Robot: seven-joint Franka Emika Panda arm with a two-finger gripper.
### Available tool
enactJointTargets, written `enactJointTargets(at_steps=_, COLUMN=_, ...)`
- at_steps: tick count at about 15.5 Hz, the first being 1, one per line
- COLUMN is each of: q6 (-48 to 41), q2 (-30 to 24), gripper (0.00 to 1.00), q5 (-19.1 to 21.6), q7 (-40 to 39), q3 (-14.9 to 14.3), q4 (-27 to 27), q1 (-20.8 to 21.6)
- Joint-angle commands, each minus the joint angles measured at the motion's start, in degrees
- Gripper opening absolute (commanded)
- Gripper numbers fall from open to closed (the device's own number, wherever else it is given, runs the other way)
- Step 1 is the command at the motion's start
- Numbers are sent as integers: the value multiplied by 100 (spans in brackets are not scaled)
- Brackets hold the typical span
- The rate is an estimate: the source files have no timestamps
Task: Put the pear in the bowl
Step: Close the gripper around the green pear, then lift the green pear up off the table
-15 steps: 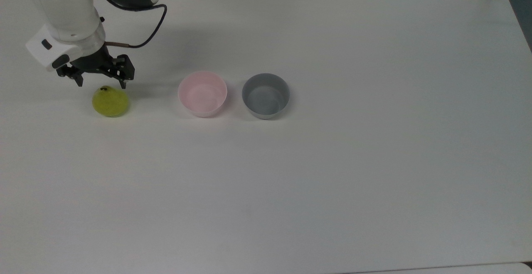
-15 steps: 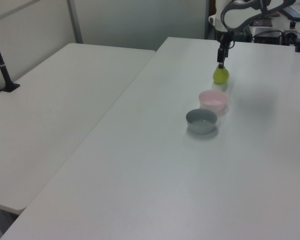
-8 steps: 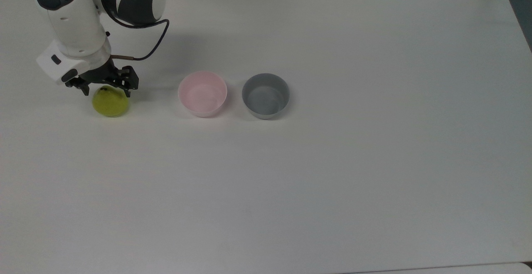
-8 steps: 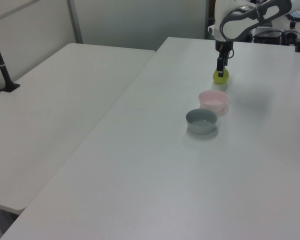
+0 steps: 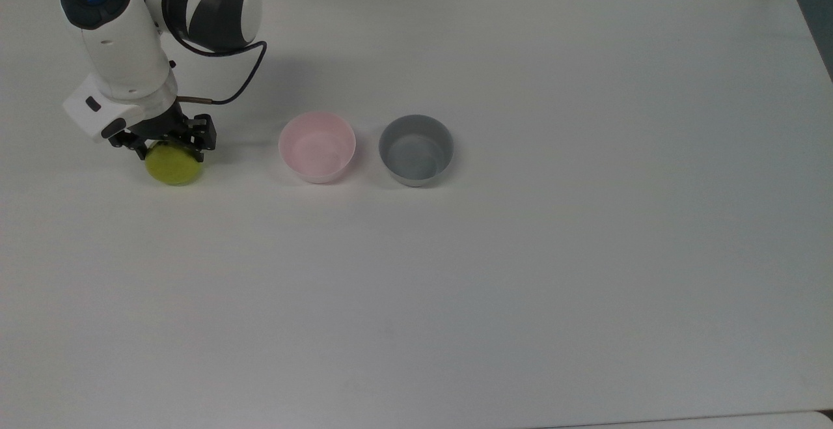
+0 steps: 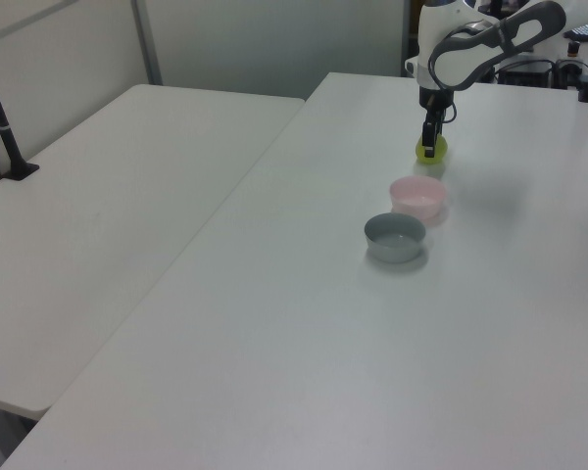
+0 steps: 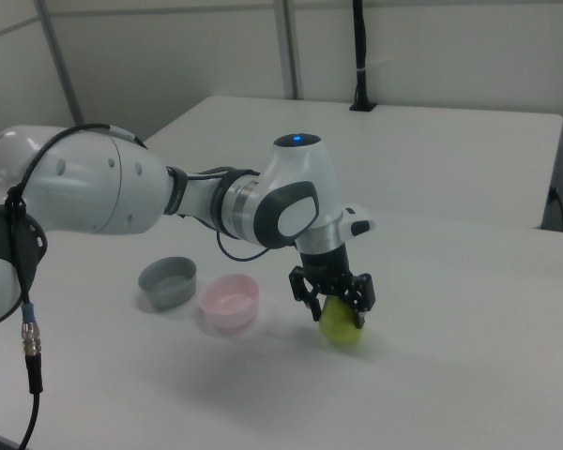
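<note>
The yellow-green pear [image 5: 174, 168] stands on the white table at the top view's left, also seen as pear [image 6: 432, 153] and pear [image 7: 339, 324]. My gripper [image 5: 170, 151] is down over its top, open, with one black finger on each side of the fruit. In the right view the gripper [image 7: 337, 314] straddles the pear's upper half and hides the stem. The pale pink bowl [image 5: 317, 146] is empty and sits a short way to the pear's right in the top view, shown again as bowl [image 6: 416, 196] and bowl [image 7: 229, 302].
A grey bowl [image 5: 416, 150] of the same size stands just right of the pink one in the top view, empty. The white table [image 5: 520, 286] stretches wide and bare in front. A second table [image 6: 98, 215] adjoins at the left view's left.
The gripper has come down from just above and behind the pear until its fingers straddle it. The pear and both bowls have stayed put.
</note>
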Motion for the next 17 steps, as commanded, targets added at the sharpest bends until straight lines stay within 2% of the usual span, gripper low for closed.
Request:
enactJointTargets(at_steps=1, q6=197, q2=-48, gripper=43, q5=-91, q7=-35, q3=-66, q4=-144, q1=60)
enactJointTargets(at_steps=5, q6=127, q2=-145, gripper=40, q5=-82, q7=27, q3=-66, q4=-118, q1=60)
enactJointTargets(at_steps=11, q6=-417, q2=-654, gripper=40, q5=-21, q7=62, q3=-49, q4=-39, q1=95)
enactJointTargets(at_steps=17, q6=-1279, q2=-962, gripper=40, q5=155, q7=71, q3=4, q4=453, q1=209)
